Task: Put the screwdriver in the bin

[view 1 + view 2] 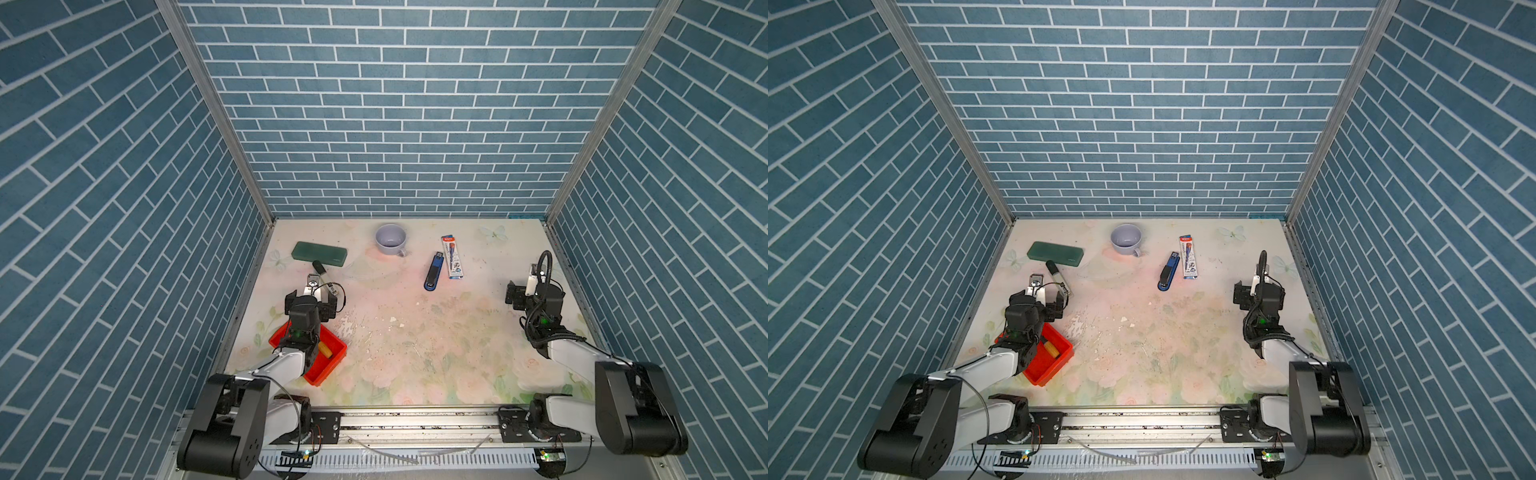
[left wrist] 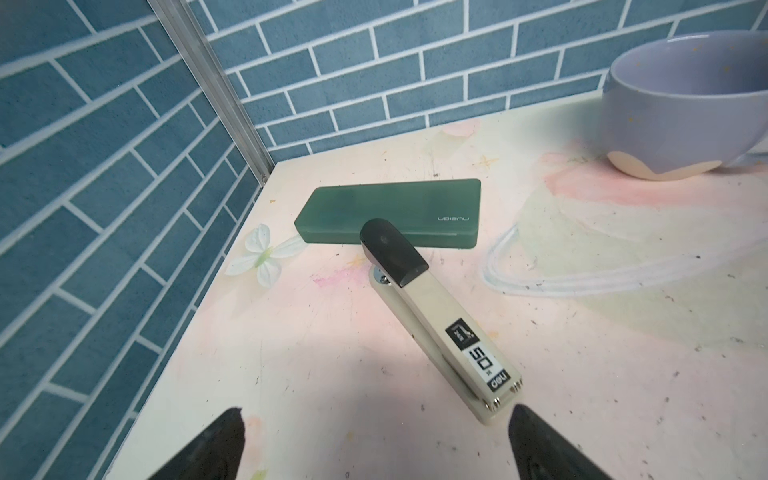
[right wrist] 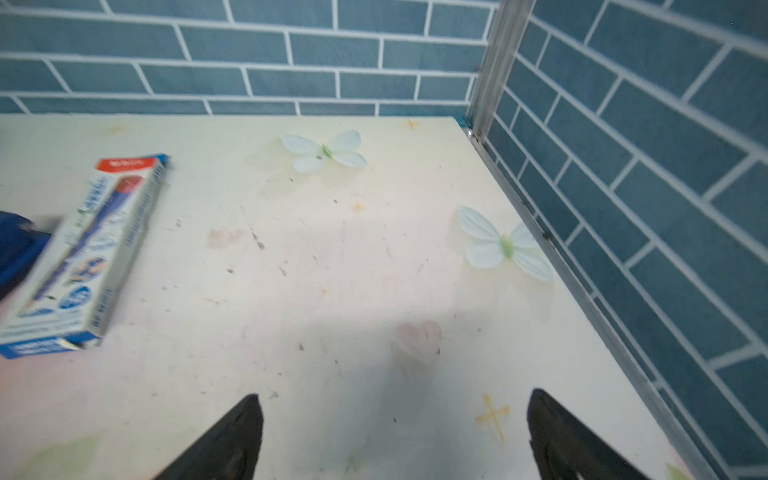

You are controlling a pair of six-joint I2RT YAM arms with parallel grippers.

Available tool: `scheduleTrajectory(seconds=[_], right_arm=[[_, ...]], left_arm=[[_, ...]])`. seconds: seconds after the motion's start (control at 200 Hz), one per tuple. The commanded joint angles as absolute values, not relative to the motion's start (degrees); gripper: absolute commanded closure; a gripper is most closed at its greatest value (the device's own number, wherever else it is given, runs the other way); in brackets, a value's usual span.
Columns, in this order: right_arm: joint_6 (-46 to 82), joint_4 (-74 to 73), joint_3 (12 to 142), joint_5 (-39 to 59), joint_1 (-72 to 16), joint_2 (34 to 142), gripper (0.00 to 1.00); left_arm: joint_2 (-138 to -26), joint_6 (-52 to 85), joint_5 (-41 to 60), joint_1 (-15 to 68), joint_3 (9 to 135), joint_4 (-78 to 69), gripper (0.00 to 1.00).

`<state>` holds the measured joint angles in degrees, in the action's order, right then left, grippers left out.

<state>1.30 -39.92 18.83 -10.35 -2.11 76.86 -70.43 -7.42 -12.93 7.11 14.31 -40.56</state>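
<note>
In a top view: the screwdriver (image 1: pixel 325 350) lies inside the bin (image 1: pixel 330 368), its yellow handle showing. Left wrist view: the left gripper (image 2: pixel 374 444), jaws spread and empty, hangs over a beige stapler (image 2: pixel 449 332) just beside a green case (image 2: pixel 390 208). Right wrist view: the right gripper (image 3: pixel 392 436), jaws spread, holds nothing above the table (image 3: pixel 332 270).

We see the bin (image 1: pixel 328 368) as smooth red plastic with a slight sheen, and the screwdriver (image 1: pixel 325 350) handle as ribbed yellow-orange plastic. The green case (image 2: pixel 386 212) looks like frosted, matt plastic. The cup (image 2: pixel 681 112) is smooth and glazed, with a duller cream patch near its foot. The cream stapler (image 2: pixel 449 328) has a matt black cap and shiny metal rivets. The table (image 2: pixel 582 332) is a matt printed surface, scuffed and speckled.
</note>
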Motion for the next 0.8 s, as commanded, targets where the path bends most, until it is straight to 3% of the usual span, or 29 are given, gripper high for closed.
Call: scheduleTrajectory(seconds=[0.0, 0.325, 0.485, 0.795], right_arm=[[3.35, -54.91, 16.44, -11.17, -0.24, 80.74, 0.02], [3.66, -58.77, 17.79, -7.92, 0.90, 88.04, 0.01], [3.53, -50.96, 21.99, -7.49, 0.94, 88.21, 0.01], [3.92, -49.22, 22.74, -6.55, 1.58, 88.18, 0.02]], left_arm=[[-72.98, -7.57, -10.16, 5.48, 13.98, -50.18, 0.00], [-88.74, -6.04, -8.71, 4.44, 16.75, -62.08, 0.00], [-87.64, -4.13, -9.37, 3.63, 21.84, -50.16, 0.00], [-87.86, -3.69, -7.75, 2.60, 21.57, -51.30, 0.00]])
